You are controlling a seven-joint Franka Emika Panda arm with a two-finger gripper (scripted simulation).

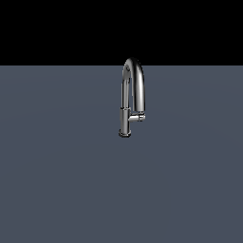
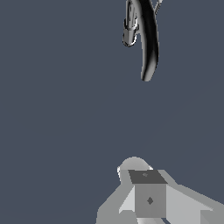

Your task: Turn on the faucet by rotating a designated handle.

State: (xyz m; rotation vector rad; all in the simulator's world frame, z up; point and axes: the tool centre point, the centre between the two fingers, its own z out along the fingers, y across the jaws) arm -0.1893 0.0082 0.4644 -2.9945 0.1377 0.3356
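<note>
The chrome faucet stands upright on the flat grey surface, with its tall arched spout curving down toward the exterior view's right. The handle is a short stub jutting from the slim body toward the exterior view's right, just under the spout's end. The exterior view shows neither the arm nor the gripper. In the wrist view the faucet's dark spout and the stub of the handle lie well ahead of my gripper. The gripper shows only as grey blocks, apart from the faucet and touching nothing. Its jaw gap is hidden.
Plain grey surface lies all around the faucet in both views. The background above its far edge in the exterior view is black. No other objects show.
</note>
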